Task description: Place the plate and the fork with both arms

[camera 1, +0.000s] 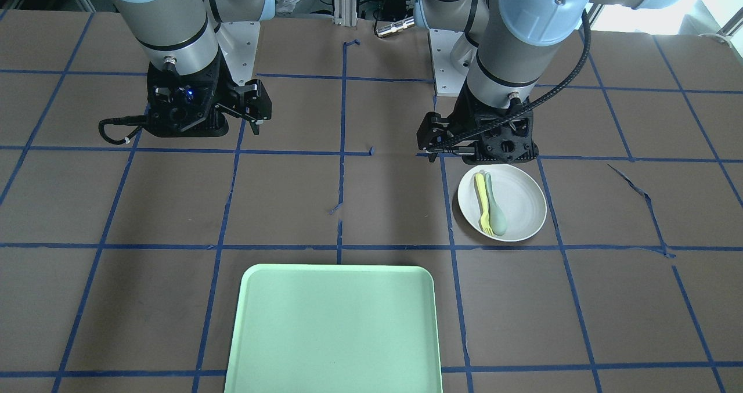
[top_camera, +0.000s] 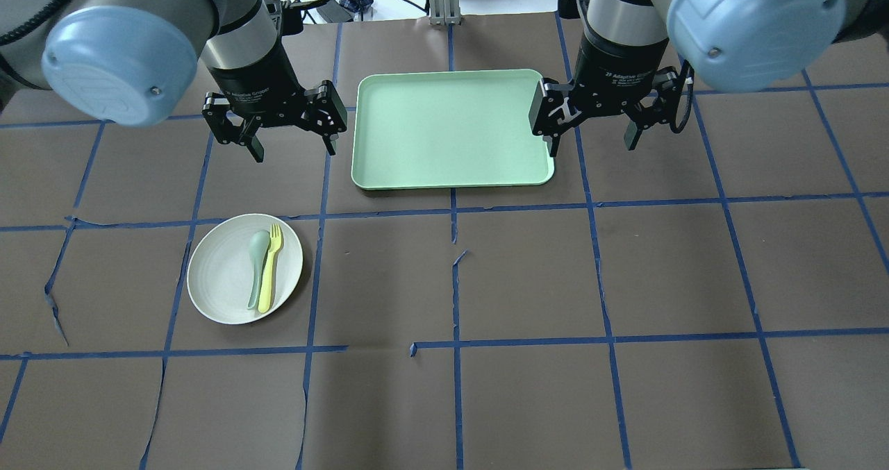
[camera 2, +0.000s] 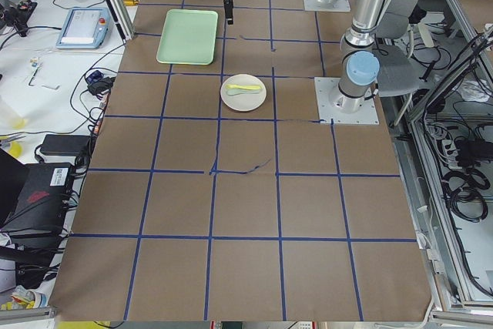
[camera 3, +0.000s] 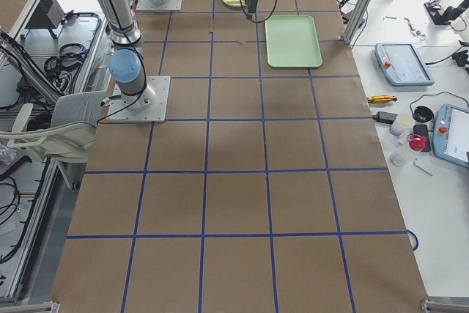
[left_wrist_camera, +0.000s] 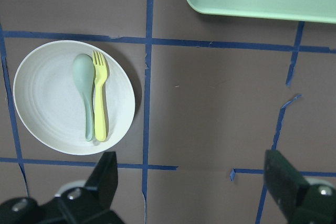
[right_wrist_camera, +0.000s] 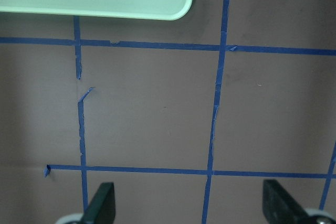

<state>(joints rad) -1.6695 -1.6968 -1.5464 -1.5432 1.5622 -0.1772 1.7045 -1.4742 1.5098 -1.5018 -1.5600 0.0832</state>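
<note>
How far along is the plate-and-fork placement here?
Done: nothing visible. In hand: nothing; left tool and right tool both hang open above the table. Remaining: everything; the fork lies beside a spoon on the plate, apart from the tray.

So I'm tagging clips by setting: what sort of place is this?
Probably a robotics lab or test cell: a left arm and right arm mounted on a table covered in brown paper with a blue tape grid, plus a control pendant and loose cables beside it.

arms (top_camera: 239, 36): silver-grey tubes | joint caps (top_camera: 119, 65): light blue | cable (camera 1: 572, 82): black, ribbed | claws (top_camera: 294, 150): black, white lettering
</note>
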